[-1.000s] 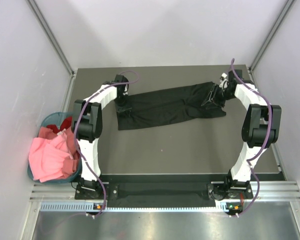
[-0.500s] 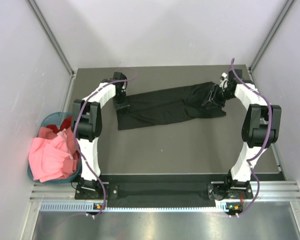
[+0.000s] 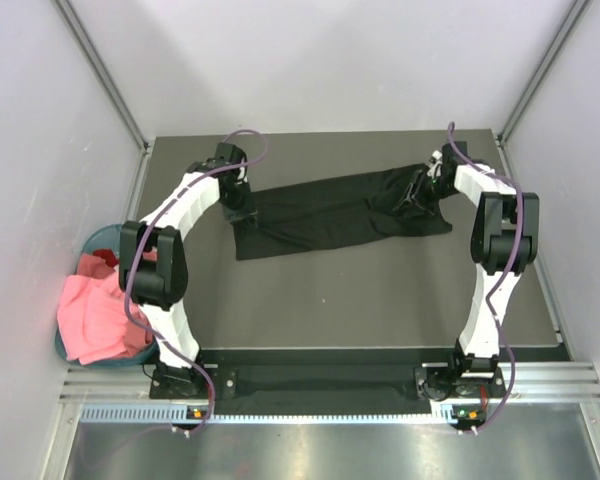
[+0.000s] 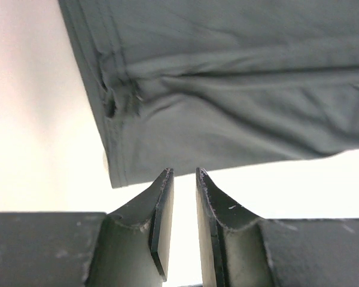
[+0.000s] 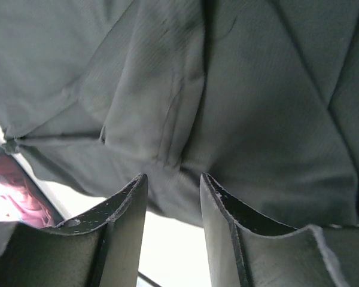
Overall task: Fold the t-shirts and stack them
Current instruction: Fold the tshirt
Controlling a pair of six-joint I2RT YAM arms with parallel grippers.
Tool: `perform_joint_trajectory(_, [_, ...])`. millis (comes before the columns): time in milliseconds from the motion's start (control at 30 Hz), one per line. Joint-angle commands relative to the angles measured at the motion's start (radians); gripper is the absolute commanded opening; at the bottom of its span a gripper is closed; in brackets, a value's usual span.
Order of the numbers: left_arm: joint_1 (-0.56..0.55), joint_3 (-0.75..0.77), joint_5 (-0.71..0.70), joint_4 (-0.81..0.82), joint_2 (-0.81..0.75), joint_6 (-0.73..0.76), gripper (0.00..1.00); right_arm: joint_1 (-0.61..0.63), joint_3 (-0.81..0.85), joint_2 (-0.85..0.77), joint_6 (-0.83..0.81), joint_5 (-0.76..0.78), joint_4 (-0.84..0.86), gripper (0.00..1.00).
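Note:
The black t-shirt (image 3: pixel 330 215) lies in a long, wrinkled band across the far half of the table. My left gripper (image 3: pixel 237 203) is at its left end. In the left wrist view the gripper (image 4: pixel 183 172) has a narrow gap between its jaws and holds nothing. It sits just short of the shirt's hemmed corner (image 4: pixel 116 173). My right gripper (image 3: pixel 417 195) is over the bunched right end. In the right wrist view it (image 5: pixel 173 176) is open and empty, close above the cloth (image 5: pixel 227 89). The pink shirt (image 3: pixel 95 320) and the red shirt (image 3: pixel 105 265) lie in the basket.
The round teal basket (image 3: pixel 92 240) stands off the table's left edge, beside the left arm's base. Grey walls with metal rails close in the table on the left, right and far sides. Bare table surface (image 3: pixel 360 290) lies between the shirt and the arm bases.
The left arm's elbow has swung out to the left and its gripper has risen at the shirt's end. The right arm has drawn in a little leftward. The shirt has not moved.

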Motion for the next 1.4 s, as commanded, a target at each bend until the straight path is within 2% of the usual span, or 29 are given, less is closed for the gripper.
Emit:
perform_joint_trajectory(0, [-0.005,-0.019,0.053,0.002,-0.086,-0.009,0.27,0.009,0.072,0.019,0.016,-0.006,0.051,0.40])
perform_joint_trajectory(367, [-0.006,-0.015,0.059,-0.026,-0.121,0.019,0.27,0.020,0.106,0.093,0.072,-0.023,0.108,0.35])
perform_joint_trajectory(400, [-0.006,-0.012,0.059,-0.033,-0.121,0.025,0.27,0.020,0.110,0.096,0.077,-0.026,0.116,0.34])
perform_joint_trajectory(467, [-0.006,-0.003,0.056,-0.039,-0.118,0.031,0.27,0.020,0.119,0.108,0.091,-0.039,0.130,0.24])
perform_joint_trajectory(500, [-0.006,0.001,0.054,-0.046,-0.116,0.034,0.26,0.020,0.130,0.110,0.097,-0.045,0.134,0.16])
perform_joint_trajectory(533, [-0.006,0.007,0.053,-0.047,-0.116,0.034,0.27,0.020,0.133,0.112,0.103,-0.051,0.156,0.13])
perform_joint_trajectory(733, [-0.006,0.014,0.048,-0.047,-0.120,0.044,0.27,0.083,0.184,0.136,0.199,-0.101,0.254,0.11])
perform_joint_trajectory(867, [-0.006,0.002,0.051,-0.047,-0.121,0.045,0.27,0.109,0.196,0.196,0.400,-0.169,0.424,0.12])
perform_joint_trajectory(900, [-0.006,-0.001,0.053,-0.046,-0.121,0.045,0.27,0.115,0.211,0.211,0.440,-0.186,0.497,0.16])
perform_joint_trajectory(967, [-0.006,-0.006,0.056,-0.046,-0.121,0.048,0.27,0.135,0.251,0.249,0.503,-0.233,0.536,0.25])
perform_joint_trajectory(1000, [-0.006,-0.004,0.056,-0.047,-0.120,0.051,0.27,0.137,0.288,0.254,0.505,-0.243,0.539,0.27])
perform_joint_trajectory(1067, [-0.006,-0.004,0.057,-0.050,-0.119,0.056,0.27,0.127,0.290,0.209,0.464,-0.220,0.519,0.32])
perform_joint_trajectory(1133, [-0.006,-0.007,0.070,-0.043,-0.115,0.057,0.27,0.103,0.288,0.152,0.412,-0.197,0.414,0.39])
perform_joint_trajectory(1267, [-0.006,-0.021,0.094,-0.021,-0.107,0.060,0.27,0.049,0.236,0.064,0.268,-0.155,0.247,0.42])
perform_joint_trajectory(1367, [-0.006,-0.012,0.116,-0.018,-0.087,0.063,0.27,0.002,0.135,-0.034,0.154,-0.094,0.149,0.43])
